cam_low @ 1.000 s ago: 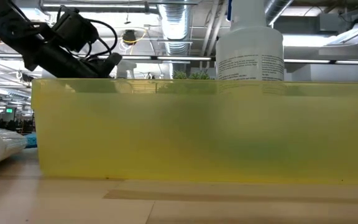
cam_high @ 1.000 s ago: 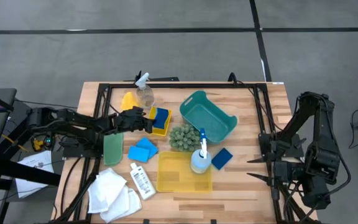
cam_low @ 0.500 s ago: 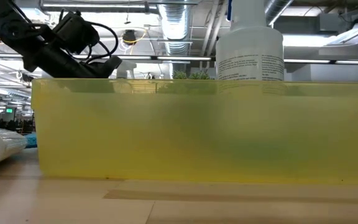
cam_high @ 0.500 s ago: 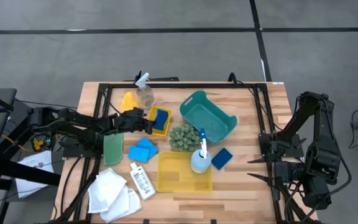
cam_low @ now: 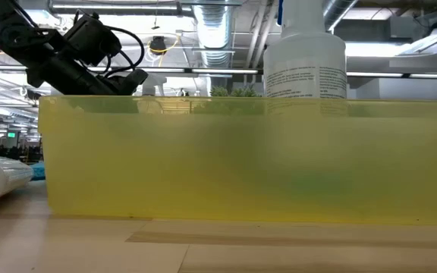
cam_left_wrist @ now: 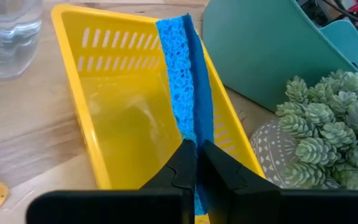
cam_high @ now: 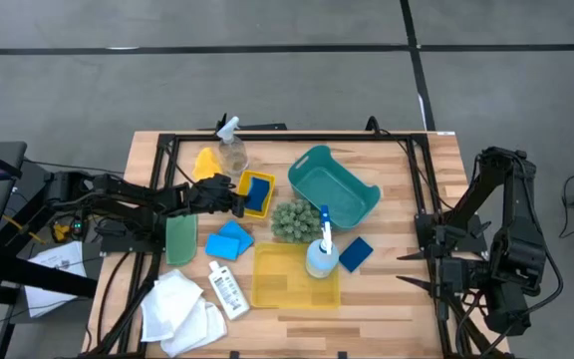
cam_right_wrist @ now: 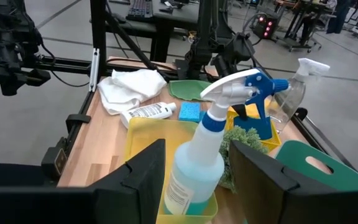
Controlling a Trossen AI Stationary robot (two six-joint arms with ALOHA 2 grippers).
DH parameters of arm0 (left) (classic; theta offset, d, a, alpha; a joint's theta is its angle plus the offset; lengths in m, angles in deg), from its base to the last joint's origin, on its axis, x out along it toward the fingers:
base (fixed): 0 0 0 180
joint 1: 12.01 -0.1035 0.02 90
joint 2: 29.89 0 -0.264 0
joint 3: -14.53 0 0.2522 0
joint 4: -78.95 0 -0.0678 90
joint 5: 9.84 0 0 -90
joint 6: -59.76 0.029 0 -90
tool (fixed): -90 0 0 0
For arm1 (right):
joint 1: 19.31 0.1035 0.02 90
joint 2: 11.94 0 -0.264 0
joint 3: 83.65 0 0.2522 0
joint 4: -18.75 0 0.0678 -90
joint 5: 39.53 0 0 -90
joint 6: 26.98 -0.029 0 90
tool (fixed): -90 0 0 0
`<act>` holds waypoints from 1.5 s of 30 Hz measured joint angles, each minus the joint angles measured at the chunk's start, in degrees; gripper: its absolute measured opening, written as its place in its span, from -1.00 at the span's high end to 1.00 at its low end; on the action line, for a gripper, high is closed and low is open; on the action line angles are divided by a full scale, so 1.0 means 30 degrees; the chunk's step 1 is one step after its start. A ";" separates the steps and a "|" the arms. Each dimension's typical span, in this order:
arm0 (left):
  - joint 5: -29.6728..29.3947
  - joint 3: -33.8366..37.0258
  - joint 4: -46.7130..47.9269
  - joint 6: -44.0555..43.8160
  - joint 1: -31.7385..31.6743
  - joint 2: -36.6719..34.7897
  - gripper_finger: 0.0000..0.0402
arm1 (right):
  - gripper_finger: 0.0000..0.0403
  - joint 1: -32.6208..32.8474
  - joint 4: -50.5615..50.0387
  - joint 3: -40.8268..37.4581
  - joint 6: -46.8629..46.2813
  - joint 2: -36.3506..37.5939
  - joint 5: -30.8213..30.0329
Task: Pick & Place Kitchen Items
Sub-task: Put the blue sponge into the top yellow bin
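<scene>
A blue sponge (cam_left_wrist: 185, 74) stands on its long edge in the small yellow bin (cam_high: 257, 194), leaning on the bin's wall beside the teal basket. My left gripper (cam_left_wrist: 196, 155) reaches in from the table's left and is shut on that sponge; it also shows in the high view (cam_high: 239, 196). Loose on the table lie two more blue sponges (cam_high: 229, 239), another blue sponge (cam_high: 355, 253), a clear spray bottle (cam_high: 232, 150), a small white bottle (cam_high: 227, 289) and white cloths (cam_high: 179, 309). A blue-headed spray bottle (cam_right_wrist: 197, 168) stands upright at the big yellow bin. My right gripper (cam_right_wrist: 197, 149) waits open at the table's right edge. My left gripper pinches the sponge's near end (cam_left_wrist: 190, 134) between its two fingers, where the sponge narrows. The fingers slant down from the table's left and lie along the sponge. The sponge stays on edge inside the small yellow bin, against its wall.
The teal basket (cam_high: 332, 186) and a green bumpy plant ball (cam_high: 292, 219) sit close beside the small bin. The big yellow bin (cam_high: 295, 274) fills the near middle and blocks most of the low view (cam_low: 249, 159). A green piece (cam_high: 180, 237) and a yellow piece (cam_high: 205, 162) lie under and beyond my left arm.
</scene>
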 joint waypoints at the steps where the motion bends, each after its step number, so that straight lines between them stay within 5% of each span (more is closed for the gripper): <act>1: 0.0000 0.0000 0.0019 0.0000 0.0002 0.0000 0.97 | 0.17 0.0000 0.0002 0.0000 0.0000 0.0000 0.0000; 32: -0.2295 0.0000 0.0001 0.0880 0.0738 0.0000 0.39 | 0.17 -0.0007 -0.0146 0.0000 -0.0138 -0.0007 0.0000; 45: -0.1941 -0.0007 -0.0006 0.1027 0.0738 0.0000 0.36 | 0.17 -0.0007 -0.0205 0.0000 -0.0138 -0.0007 0.0000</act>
